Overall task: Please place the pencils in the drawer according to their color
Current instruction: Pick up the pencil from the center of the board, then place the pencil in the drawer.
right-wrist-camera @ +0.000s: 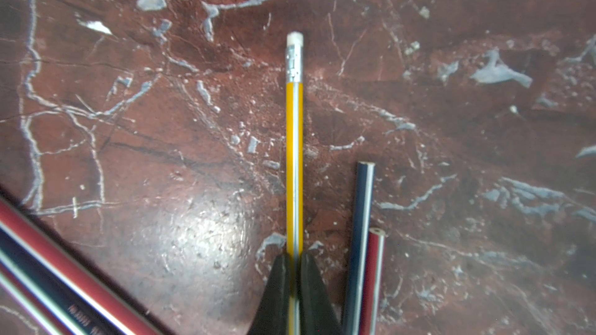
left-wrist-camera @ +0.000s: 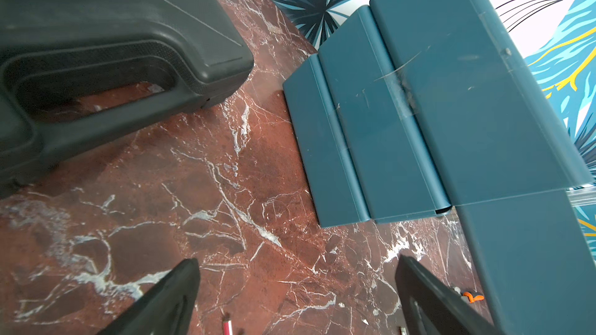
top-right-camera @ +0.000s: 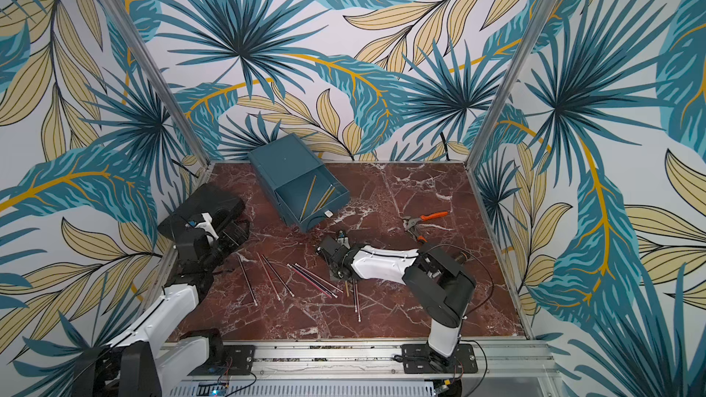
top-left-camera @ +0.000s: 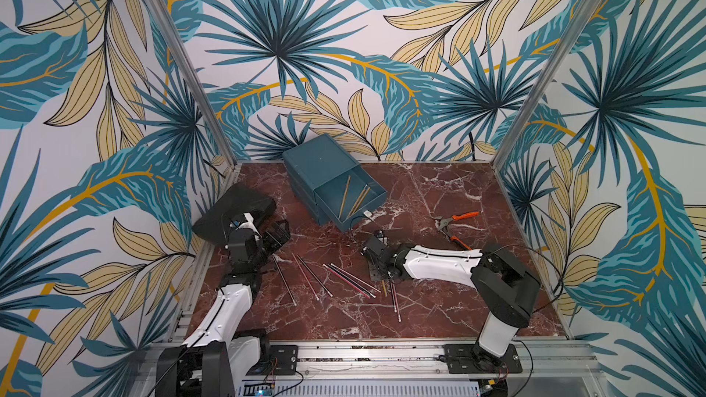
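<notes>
Nearest us runs the silver aluminium rail (top-left-camera: 363, 355) carrying both arm bases, on the table side furthest from the dark teal plastic chest of three stacked drawers (top-left-camera: 317, 160). Beyond it, thin red and black pencils (top-left-camera: 332, 280) lie scattered on the red-brown marbled tabletop (top-left-camera: 439, 299), in front of the chest and well apart from it. The right gripper (right-wrist-camera: 294, 257) points down at the end of that scatter, directly in front of the chest's open drawer. Its jaws are pinched tight on a yellow pencil with a silver ferrule and white eraser (right-wrist-camera: 294, 156); we cannot tell whether that pencil touches the marble. The left gripper (left-wrist-camera: 298, 261) hangs near the chest's left side, jaws spread wide and holding nothing. Orange-handled pliers (top-left-camera: 456, 221) lie to the chest's right, well apart; a black moulded plastic case (top-left-camera: 237, 208) sits to its left. The chest's top drawer (top-left-camera: 372, 189) stands open toward us, with yellow pencils (top-left-camera: 345, 194) inside.
</notes>
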`<state>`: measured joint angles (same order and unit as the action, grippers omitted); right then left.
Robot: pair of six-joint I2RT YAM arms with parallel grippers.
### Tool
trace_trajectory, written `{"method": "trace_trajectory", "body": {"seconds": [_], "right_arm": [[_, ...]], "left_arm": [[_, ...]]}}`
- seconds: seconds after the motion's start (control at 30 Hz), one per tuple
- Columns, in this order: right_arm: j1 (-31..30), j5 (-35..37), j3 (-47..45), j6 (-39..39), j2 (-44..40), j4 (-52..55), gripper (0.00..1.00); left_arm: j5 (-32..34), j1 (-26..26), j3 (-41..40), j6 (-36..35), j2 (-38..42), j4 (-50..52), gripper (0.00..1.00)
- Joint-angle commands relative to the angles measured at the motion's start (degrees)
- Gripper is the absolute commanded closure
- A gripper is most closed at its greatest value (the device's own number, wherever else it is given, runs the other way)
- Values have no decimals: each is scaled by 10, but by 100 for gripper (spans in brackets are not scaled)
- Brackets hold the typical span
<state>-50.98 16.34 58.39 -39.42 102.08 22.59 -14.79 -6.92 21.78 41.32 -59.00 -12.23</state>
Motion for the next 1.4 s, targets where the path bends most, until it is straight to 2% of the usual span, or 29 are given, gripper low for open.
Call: {"method": "trace_trajectory", "body": {"seconds": [0.0, 0.57, 0.87, 1.07, 1.37], "right_arm": [[3, -10, -19, 4, -19, 46, 100], [12, 40, -12, -12, -145, 69, 100], [29, 94, -14, -14, -257, 77, 100], [33, 127, 19, 8, -316, 71, 100], [42, 83, 79, 55, -302, -57, 100]], "left_arm": [[3, -2, 19, -12, 0, -16, 0], [-9, -3, 19, -15, 2, -22, 0], [-10, -3, 20, -15, 1, -24, 0], [-14, -2, 20, -15, 1, -26, 0], [-27, -2, 20, -14, 0, -30, 0]]}}
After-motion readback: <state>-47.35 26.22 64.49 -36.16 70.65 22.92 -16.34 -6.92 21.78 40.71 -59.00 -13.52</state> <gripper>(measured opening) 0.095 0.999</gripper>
